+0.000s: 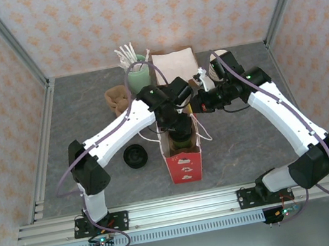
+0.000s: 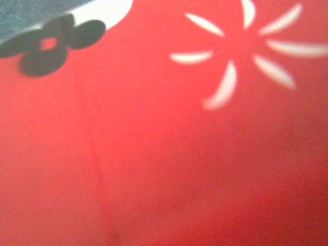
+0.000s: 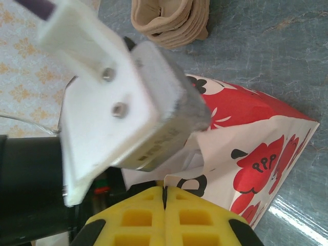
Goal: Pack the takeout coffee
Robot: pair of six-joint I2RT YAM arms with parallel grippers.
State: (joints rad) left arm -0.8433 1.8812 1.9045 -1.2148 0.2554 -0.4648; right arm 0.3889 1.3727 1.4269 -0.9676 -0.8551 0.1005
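Takeout coffee (image 1: pixel 182 137) sits inside the open paper bag (image 1: pixel 185 165) at the counter's middle. The left gripper (image 1: pixel 174 121) reaches into the bag mouth, probably to seat the cup upright; I cannot tell how its jaws stand. The right gripper (image 3: pixel 165 205) has its jaws pressed together at the bag's far rim, seemingly steadying it. A black lid (image 1: pixel 135 157) lies just beside the bag, toward the left edge.
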